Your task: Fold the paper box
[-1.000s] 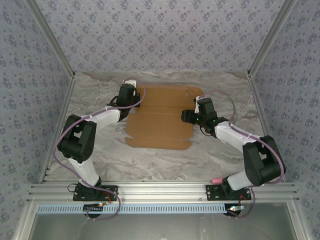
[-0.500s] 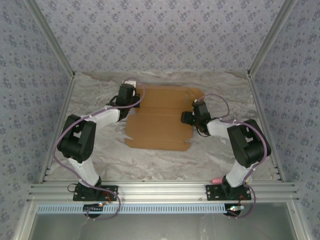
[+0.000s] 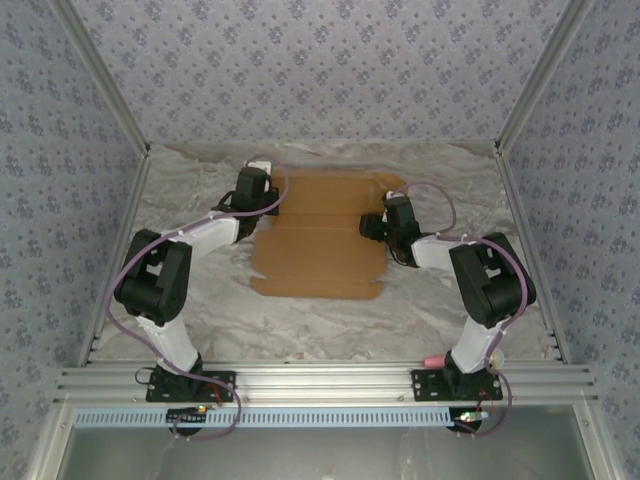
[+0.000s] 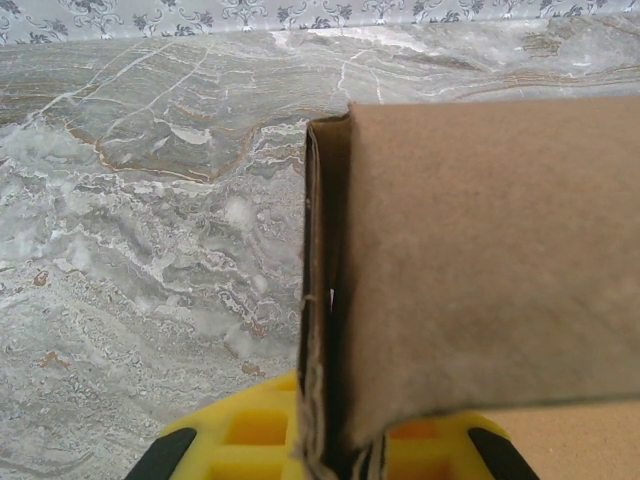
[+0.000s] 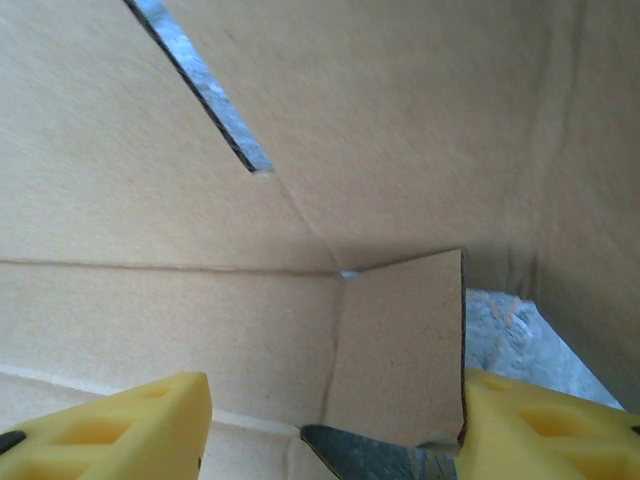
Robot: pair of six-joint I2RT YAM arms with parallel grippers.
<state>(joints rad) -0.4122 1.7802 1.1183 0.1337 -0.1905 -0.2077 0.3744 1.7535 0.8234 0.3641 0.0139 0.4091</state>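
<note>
The paper box (image 3: 318, 248) is a flat brown die-cut sheet lying on the marble table at mid-back. My left gripper (image 3: 266, 198) sits at the sheet's upper left edge. In the left wrist view it (image 4: 335, 452) is shut on a raised, doubled flap (image 4: 480, 260) that stands on edge between the yellow fingers. My right gripper (image 3: 371, 228) is at the sheet's right edge. In the right wrist view it (image 5: 330, 430) is open, with a small upturned flap (image 5: 400, 350) close to the right finger (image 5: 540, 425) and the creased, slit sheet (image 5: 350, 120) behind.
A pink stick-shaped object (image 3: 436, 360) lies by the right arm's base. Patterned walls and metal posts close in the marble table (image 3: 200, 300) on three sides, and an aluminium rail (image 3: 320, 380) runs along the near edge.
The right arm has folded its elbow in toward the middle, and its gripper has shifted slightly up along the sheet's right edge. The left arm has kept still.
</note>
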